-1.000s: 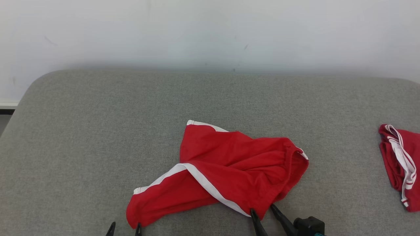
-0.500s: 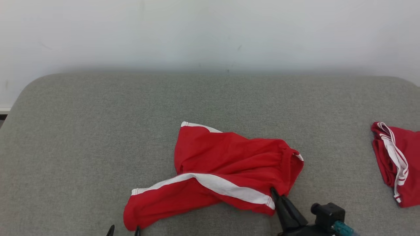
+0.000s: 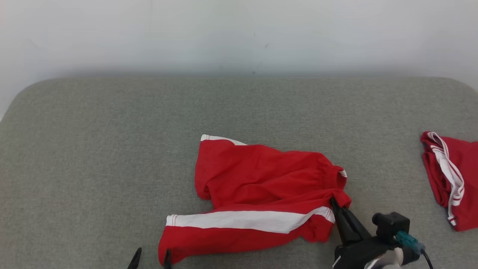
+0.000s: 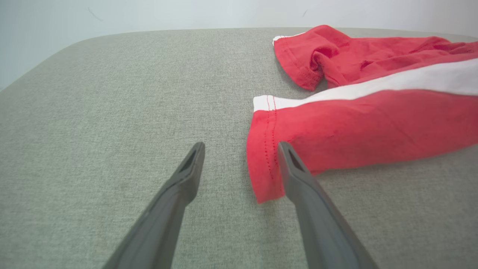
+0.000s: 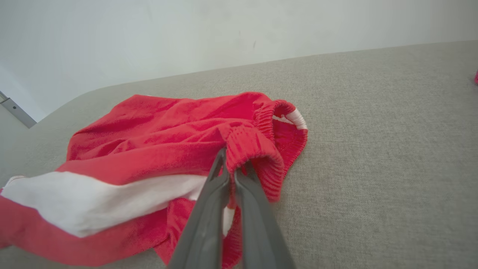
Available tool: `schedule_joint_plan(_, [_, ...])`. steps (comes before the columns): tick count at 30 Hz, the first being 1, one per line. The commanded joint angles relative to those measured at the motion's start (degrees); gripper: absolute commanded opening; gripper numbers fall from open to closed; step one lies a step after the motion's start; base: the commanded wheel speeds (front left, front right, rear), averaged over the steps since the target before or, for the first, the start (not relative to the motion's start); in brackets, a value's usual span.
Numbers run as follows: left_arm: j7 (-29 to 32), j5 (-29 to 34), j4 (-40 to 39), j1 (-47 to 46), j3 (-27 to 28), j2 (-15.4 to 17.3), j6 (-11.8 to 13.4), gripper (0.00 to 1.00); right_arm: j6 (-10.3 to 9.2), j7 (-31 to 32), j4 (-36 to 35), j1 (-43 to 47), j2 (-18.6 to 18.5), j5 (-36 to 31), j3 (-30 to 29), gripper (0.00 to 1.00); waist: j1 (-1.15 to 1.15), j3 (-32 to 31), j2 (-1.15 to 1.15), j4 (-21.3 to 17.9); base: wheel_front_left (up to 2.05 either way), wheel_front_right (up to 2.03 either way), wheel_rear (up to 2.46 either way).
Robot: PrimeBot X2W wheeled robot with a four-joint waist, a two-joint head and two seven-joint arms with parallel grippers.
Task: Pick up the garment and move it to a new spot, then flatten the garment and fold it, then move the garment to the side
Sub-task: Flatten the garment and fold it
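Observation:
The garment is a pair of red shorts with a white side stripe, lying crumpled on the grey padded surface near its front middle. My right gripper is shut on the garment's elastic waistband at its right end; the right wrist view has the garment pinched between the closed fingers of that gripper. My left gripper stands open at the bottom edge, by the garment's lower left leg hem. In the left wrist view that gripper straddles the hem corner of the garment without closing.
A second red piece of clothing with white stripes lies folded at the right edge of the surface. A pale wall runs behind. Bare grey padding stretches to the left and back.
My right gripper has shut on the waistband and pulled it up and to the right, stretching the white stripe flat. The head camera shifted a little. The left gripper stayed open.

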Motion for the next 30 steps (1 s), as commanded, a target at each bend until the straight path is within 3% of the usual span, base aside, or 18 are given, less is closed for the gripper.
schedule_joint_plan(1, [-0.17, -0.14, 0.12, -0.96, -0.38, -0.07, -0.07, 1.0, -0.15, -0.02, 2.41, -2.14, -0.74, -0.72, 1.08, 0.0, 0.0, 1.13, 0.0, 1.38, 0.0, 0.0, 0.0])
schedule_joint_plan(3, [-0.17, -0.06, 0.17, -1.34, -0.75, -0.08, -0.05, 1.0, -0.15, -0.02, 5.02, -4.53, -1.02, -1.38, 1.87, 0.01, 0.0, 1.82, 0.0, 2.41, 0.0, 0.0, 0.0])
schedule_joint_plan(4, [-0.17, -0.08, 0.28, -1.53, -0.84, -0.06, -0.06, 1.0, -0.15, -0.03, 6.4, -5.55, -1.02, -1.56, 2.15, 0.07, 0.0, 2.19, 0.0, 3.02, 0.0, 0.0, 0.0])
schedule_joint_plan(7, [-0.17, -0.22, 0.31, -2.16, -1.22, -0.07, 0.04, 1.0, -0.15, -0.02, 10.27, -8.47, -0.94, -3.0, 2.86, 0.39, 0.0, 3.0, 0.0, 4.37, 0.0, 0.0, 0.0])
schedule_joint_plan(8, [-0.17, -0.28, 0.33, -2.21, -1.31, -0.07, 0.13, 1.0, -0.15, -0.02, 11.75, -9.14, -0.74, -3.5, 2.96, 0.45, 0.0, 3.17, 0.0, 4.74, 0.0, 0.0, 0.0])
schedule_joint_plan(9, [-0.17, -0.47, 0.32, -2.16, -1.42, -0.06, 0.22, 1.0, -0.15, -0.02, 13.28, -9.81, -0.61, -4.2, 2.86, 0.87, 0.0, 3.31, 0.0, 5.03, 0.0, 0.0, 0.0])
schedule_joint_plan(10, [-0.17, -0.68, 0.32, -1.99, -1.64, -0.07, 0.35, 1.0, -0.15, -0.01, 16.05, -11.1, 0.02, -5.41, 2.63, 1.0, 0.0, 3.4, 0.0, 5.41, 0.0, 0.0, 0.0])
schedule_joint_plan(14, [-0.17, -1.15, -0.1, -1.87, -1.51, -0.07, 0.79, 1.0, -0.15, -0.01, 17.51, -11.4, 0.24, -6.52, 0.43, 1.0, 0.0, 3.06, 0.0, 5.35, 0.0, 0.0, 0.0])
schedule_joint_plan(24, [-0.17, -1.3, -0.82, -0.81, -0.24, -0.08, 1.14, 1.0, -0.15, -0.02, 13.42, -5.29, -0.98, -8.69, -6.25, 1.0, 0.0, 0.48, 0.0, 1.57, 0.0, 0.0, 0.0])
schedule_joint_plan(30, [-0.17, -1.12, -1.42, -0.76, 1.05, -0.07, 1.48, 1.0, -0.15, -0.03, 9.89, -3.19, 0.48, -11.91, -10.31, 1.0, 0.0, -0.76, 0.0, -0.15, 0.0, 0.0, 0.0])
